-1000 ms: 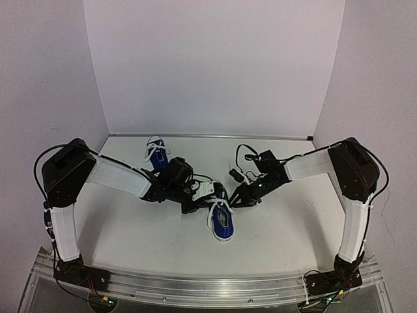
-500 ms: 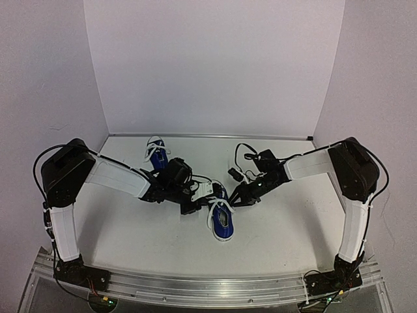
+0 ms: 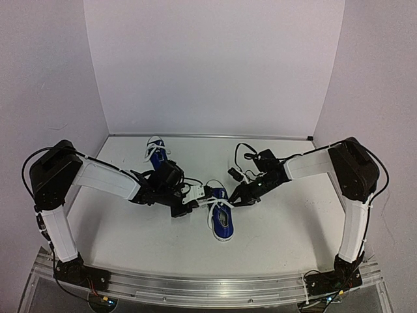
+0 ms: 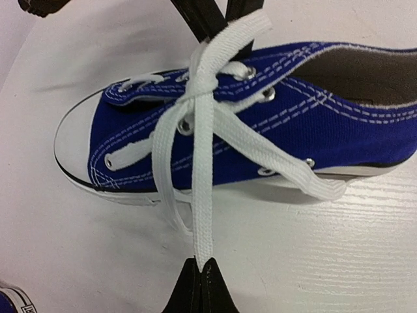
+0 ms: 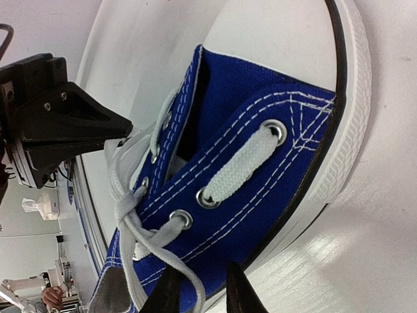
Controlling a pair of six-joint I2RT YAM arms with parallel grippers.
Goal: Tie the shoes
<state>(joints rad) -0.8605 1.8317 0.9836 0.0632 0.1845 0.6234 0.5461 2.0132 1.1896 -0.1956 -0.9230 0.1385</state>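
One blue shoe (image 3: 222, 220) with white laces lies mid-table, toe toward the near edge. The other shoe (image 3: 155, 152) lies at the back left. My left gripper (image 3: 187, 198) is just left of the near shoe (image 4: 260, 124). In the left wrist view the left gripper (image 4: 202, 266) is shut on a white lace (image 4: 203, 195), which runs straight from a crossing over the tongue. My right gripper (image 3: 236, 197) is at the shoe's right side. In the right wrist view the right gripper (image 5: 201, 277) has its fingers apart against the shoe's side (image 5: 260, 169), with a slack lace (image 5: 186, 274) between them.
White walls close the table at the back and both sides. A black cable loops over the right wrist (image 3: 246, 155). The table's near edge is a metal rail (image 3: 208, 287) carrying both arm bases.
My left gripper has drawn back to the left with the lace, pulling it straight, and the left arm has swung left. The right arm has hardly moved.
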